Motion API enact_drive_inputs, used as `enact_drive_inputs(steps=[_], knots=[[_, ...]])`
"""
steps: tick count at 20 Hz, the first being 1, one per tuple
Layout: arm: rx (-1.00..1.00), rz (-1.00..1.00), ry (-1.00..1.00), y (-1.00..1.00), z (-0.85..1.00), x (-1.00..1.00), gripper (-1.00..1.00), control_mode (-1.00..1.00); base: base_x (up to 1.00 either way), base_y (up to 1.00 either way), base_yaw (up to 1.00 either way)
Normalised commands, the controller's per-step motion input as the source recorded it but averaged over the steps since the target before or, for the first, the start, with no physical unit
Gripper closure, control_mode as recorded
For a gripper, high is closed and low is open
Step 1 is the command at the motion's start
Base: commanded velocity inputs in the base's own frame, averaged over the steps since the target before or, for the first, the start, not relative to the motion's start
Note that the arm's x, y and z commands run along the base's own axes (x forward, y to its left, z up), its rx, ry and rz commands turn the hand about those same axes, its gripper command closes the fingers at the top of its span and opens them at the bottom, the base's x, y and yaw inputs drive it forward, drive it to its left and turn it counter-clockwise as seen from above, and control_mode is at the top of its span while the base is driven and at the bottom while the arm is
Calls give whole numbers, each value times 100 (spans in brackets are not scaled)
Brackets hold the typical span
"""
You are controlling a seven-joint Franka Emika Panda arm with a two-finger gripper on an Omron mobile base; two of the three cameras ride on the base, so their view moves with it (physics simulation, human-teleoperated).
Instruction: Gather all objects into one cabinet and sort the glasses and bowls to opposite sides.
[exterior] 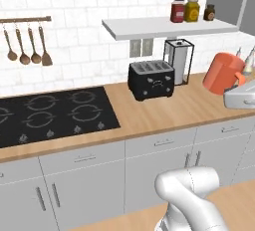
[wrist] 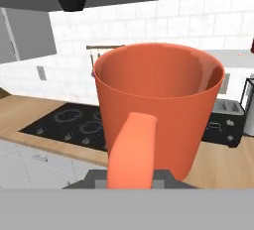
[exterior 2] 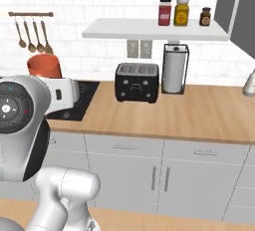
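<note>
Orange-red, the handled smooth mug [wrist: 158, 105] sits upright in the jaws, which are clenched on its handle, carried above the wooden table [exterior: 164, 110]. In the left base view the mug shows at three o'clock, to the right of the black toaster [exterior: 151, 79]. Risk, as I judge it: a handle grip lets the mug swing or slip during a fast turn, and it could clip the white shelf [exterior: 169, 27] holding spice jars [exterior: 191, 9].
</note>
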Motion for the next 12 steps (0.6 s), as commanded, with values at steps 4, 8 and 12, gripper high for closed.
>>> enact_drive_inputs(steps=[4,8,12], knots=[[0,0,0,0,0,0,100,100,2,100,0],[0,0,0,0,0,0,100,100,5,100,0],[0,0,0,0,0,0,100,100,17,85,0]])
